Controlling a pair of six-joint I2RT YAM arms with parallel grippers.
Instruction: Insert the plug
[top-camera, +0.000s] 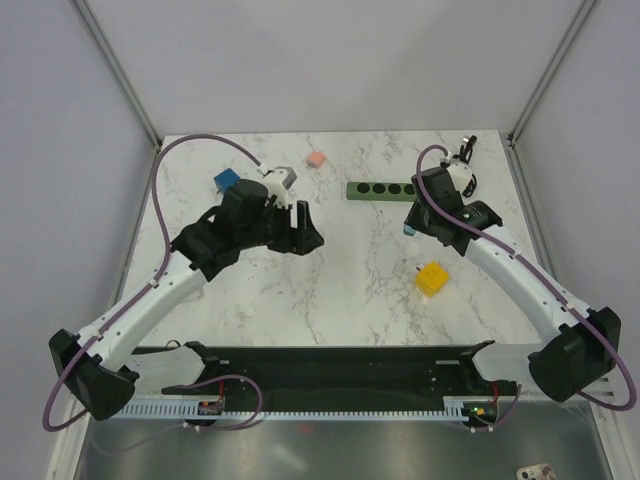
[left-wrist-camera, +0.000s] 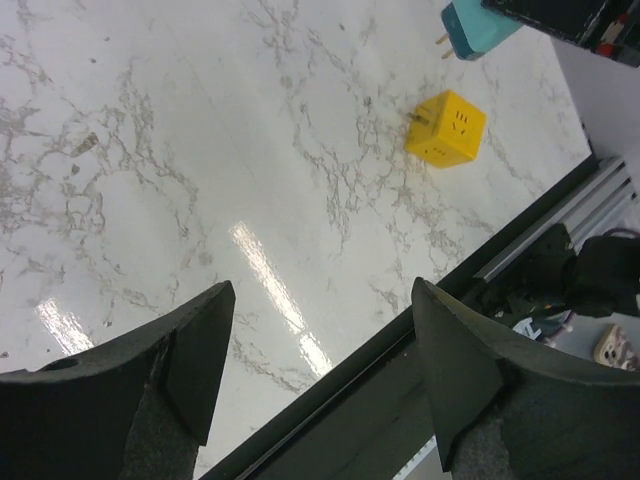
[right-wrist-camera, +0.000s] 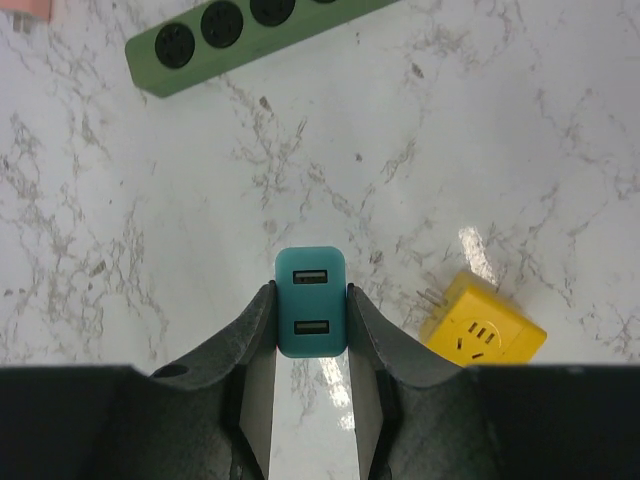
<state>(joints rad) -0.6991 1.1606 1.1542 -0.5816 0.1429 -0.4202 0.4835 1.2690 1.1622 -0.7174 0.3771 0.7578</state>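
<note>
My right gripper (right-wrist-camera: 310, 295) is shut on a teal plug (right-wrist-camera: 311, 262), a small charger block with two USB ports facing the wrist camera. It hangs well above the marble table, near the right end of the green power strip (top-camera: 385, 190). The strip's round sockets (right-wrist-camera: 222, 24) lie up and to the left in the right wrist view. From above, the teal plug (top-camera: 408, 229) peeks out under that gripper. My left gripper (left-wrist-camera: 322, 300) stands open with nothing between its fingers. It hovers left of centre (top-camera: 305, 235), apart from the strip.
A yellow cube adapter (top-camera: 432, 278) lies on the table close to the right gripper, also seen as a yellow cube (right-wrist-camera: 482, 325). Behind the left arm sit a blue plug (top-camera: 226, 180) and a pink block (top-camera: 316, 158). A black rail (top-camera: 330, 380) runs along the near edge.
</note>
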